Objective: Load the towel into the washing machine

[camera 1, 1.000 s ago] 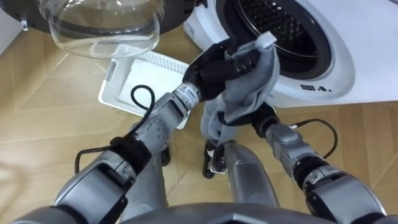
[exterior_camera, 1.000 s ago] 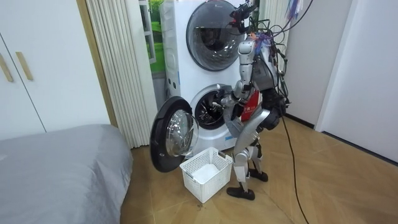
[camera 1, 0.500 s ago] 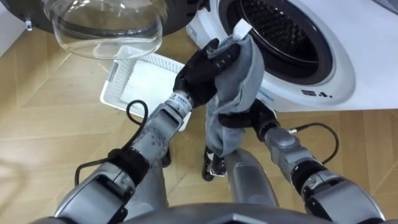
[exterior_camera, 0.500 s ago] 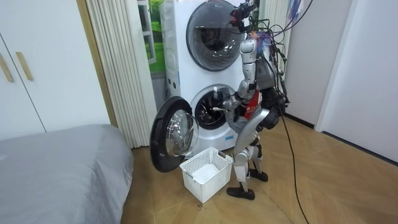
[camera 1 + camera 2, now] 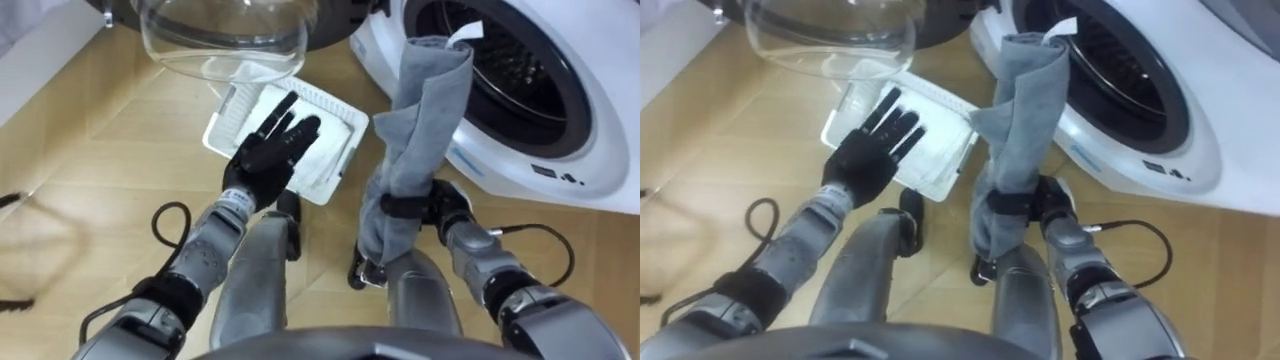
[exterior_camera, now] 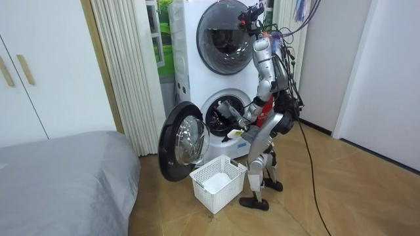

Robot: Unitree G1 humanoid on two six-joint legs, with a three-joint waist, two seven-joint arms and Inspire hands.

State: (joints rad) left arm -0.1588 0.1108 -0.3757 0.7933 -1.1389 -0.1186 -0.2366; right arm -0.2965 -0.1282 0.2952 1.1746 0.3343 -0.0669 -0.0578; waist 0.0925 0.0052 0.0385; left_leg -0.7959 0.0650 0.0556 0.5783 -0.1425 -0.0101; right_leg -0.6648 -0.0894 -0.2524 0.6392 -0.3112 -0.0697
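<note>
Where the robot stands: on the wooden floor, close before the lower washing machine (image 5: pixel 560 150), whose round door (image 5: pixel 225 35) is swung open to the left.
Drum opening (image 5: pixel 520 70): dark, at the far right, with nothing seen blocking it.
Basket (image 5: pixel 335 140): white, on the floor left of the machine, below the open door.
Towel (image 5: pixel 420 130): grey, standing almost vertical in the right hand. Its top, with a small white tag, is before the left rim of the opening and not yet inside. Its lower end hangs down near the robot's legs.
Right hand (image 5: pixel 445 205): fingers clamped round the middle part of the towel.
Left hand (image 5: pixel 265 160): apart from the towel, fingers straight and spread, hovering over the basket.
Risk one: one hand alone holds the cloth, so I judge a loose grasp could let it slip to the floor.
Risk two: the upper part may fold and catch on the rim when it is pushed in.
Risk three: the hanging tail may remain outside the drum, because the grasp is at the middle.
</note>
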